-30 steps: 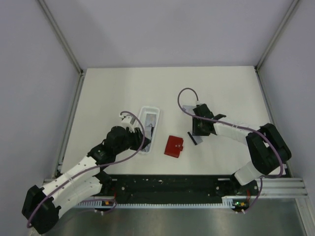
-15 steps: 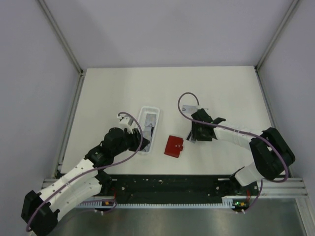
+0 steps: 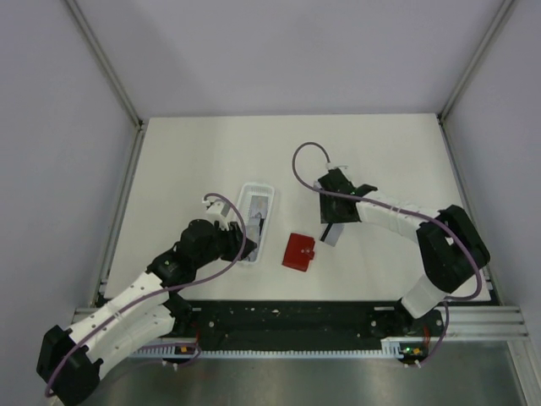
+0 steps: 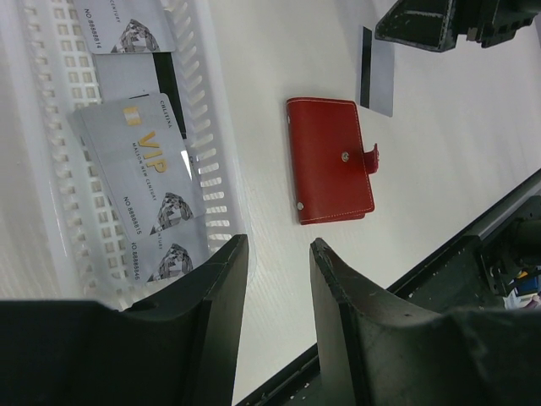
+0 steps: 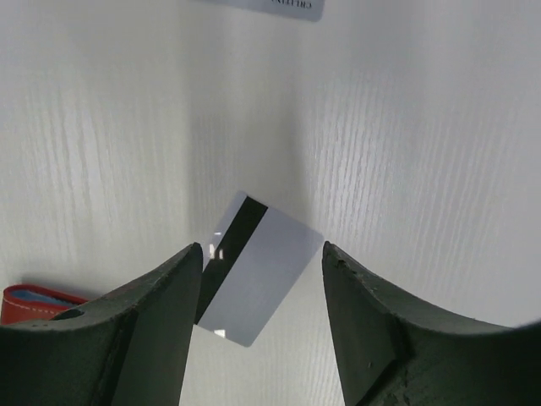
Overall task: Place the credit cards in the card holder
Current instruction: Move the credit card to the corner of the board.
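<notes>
left pincer: jaws apart | right pincer: jaws spread wide, facing down

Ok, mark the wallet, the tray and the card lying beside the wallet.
wallet [image 4: 325, 161], left wrist view, middle of its cover
tray [image 4: 207, 169], left wrist view, slotted side wall
card [image 5: 262, 275], right wrist view, grey face

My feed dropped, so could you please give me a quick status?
Left claw, right claw open, empty. Wallet shut, one card beside it. Nothing blocking.
</notes>
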Available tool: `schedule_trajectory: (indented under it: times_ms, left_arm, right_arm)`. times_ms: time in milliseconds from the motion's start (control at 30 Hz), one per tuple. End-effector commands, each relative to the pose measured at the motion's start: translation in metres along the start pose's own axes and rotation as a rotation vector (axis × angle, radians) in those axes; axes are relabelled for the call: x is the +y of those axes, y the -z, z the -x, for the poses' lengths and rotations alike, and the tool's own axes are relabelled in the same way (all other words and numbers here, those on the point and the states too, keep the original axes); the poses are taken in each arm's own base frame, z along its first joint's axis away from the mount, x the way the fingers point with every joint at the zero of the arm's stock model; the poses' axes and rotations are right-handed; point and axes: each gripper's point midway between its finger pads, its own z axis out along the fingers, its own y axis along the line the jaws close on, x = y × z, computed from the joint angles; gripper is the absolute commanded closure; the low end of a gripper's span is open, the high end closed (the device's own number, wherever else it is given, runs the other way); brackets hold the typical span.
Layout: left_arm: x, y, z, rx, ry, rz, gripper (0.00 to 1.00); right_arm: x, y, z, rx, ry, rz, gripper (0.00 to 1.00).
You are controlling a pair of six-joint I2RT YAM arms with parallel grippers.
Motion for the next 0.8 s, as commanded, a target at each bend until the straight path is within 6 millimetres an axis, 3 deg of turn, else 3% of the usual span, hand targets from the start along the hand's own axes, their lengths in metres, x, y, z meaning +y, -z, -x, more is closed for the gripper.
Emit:
schedule_trajectory:
  times_ms: [0, 300, 767]
  left_arm:
    - [-0.012, 0.0, 0.017, -0.047, -0.021, -0.038, 0.59]
    - [-0.009, 0.001, 0.015, -0.046, -0.02, -0.028, 0.59]
    - [-0.007, 0.0, 0.013, -0.037, -0.02, -0.02, 0.59]
  right_arm:
    - [0.011, -0.01, 0.025, -0.047, 0.093, -0.007, 0.42]
    - [0.018, -0.031, 0.028, -0.034, 0.162, 0.006, 0.45]
    - [0.011, -0.046, -0.008, 0.031, 0.106, 0.017, 0.52]
